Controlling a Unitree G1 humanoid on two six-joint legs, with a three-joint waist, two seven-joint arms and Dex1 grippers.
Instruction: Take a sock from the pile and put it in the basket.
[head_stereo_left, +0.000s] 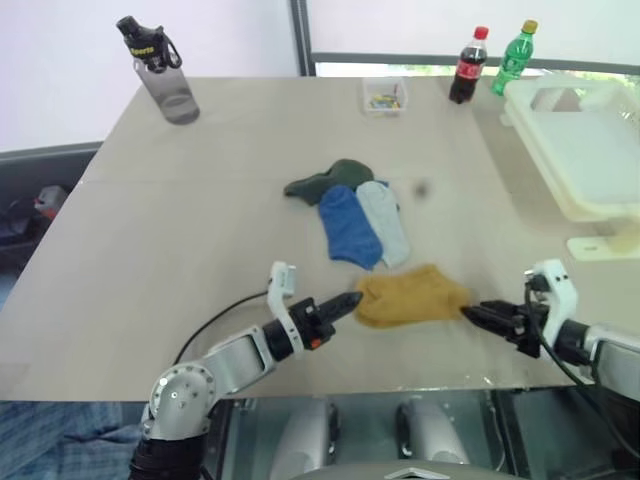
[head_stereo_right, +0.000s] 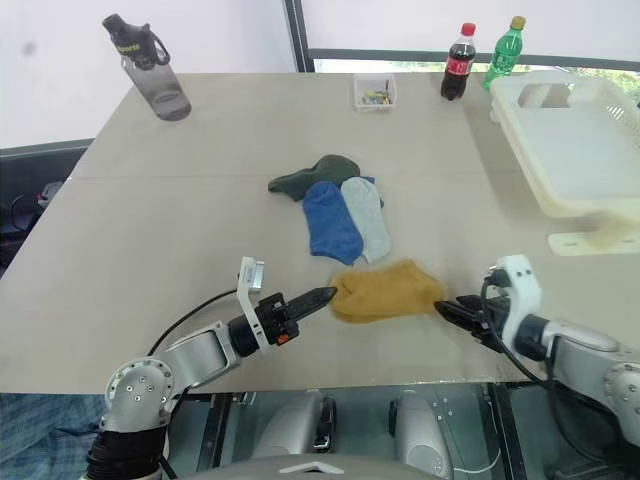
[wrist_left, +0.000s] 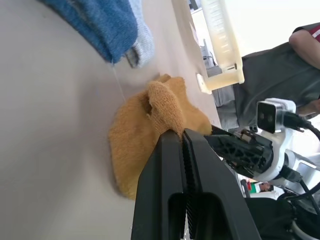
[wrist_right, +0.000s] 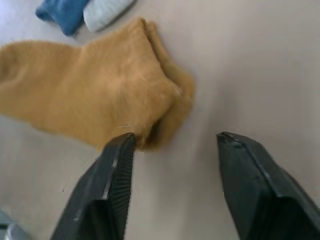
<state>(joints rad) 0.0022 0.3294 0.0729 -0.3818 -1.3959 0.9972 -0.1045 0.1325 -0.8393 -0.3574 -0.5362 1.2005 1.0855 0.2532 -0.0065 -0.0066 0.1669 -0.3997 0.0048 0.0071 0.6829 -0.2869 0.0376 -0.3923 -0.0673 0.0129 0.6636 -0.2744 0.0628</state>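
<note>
- Holding one end of the mustard sock (head_stereo_left: 412, 295), the left gripper (head_stereo_left: 345, 303) has its fingers pinched on the fabric at the sock's 9 o'clock end; the right gripper (head_stereo_left: 476, 314) sits at the 3 o'clock end, fingers parted, holding nothing. Head view: sock lies flat near the table's front edge (head_stereo_left: 300, 392), just apart from the pile (head_stereo_left: 355, 212) at 12 o'clock. Basket (head_stereo_left: 590, 150) sits at 2 o'clock, well apart.
- Risk, judged: a one-ended lift lets the sock swing and drag the blue sock (head_stereo_left: 350, 226), or slip out.
- Room: bare table between sock and basket; cola bottle (head_stereo_left: 467, 66) and green bottle (head_stereo_left: 514, 58) stand beside the basket's far corner.
- Left wrist view: closed jaws bite a raised fold of the sock (wrist_left: 150, 135); thin purchase, may pull free. A person (wrist_left: 280, 65) stands beyond the basket.
- Right wrist view: one fingertip (wrist_right: 120, 150) touches the sock's edge (wrist_right: 100, 100), the other is clear on bare table; closing here may catch only a corner.
</note>
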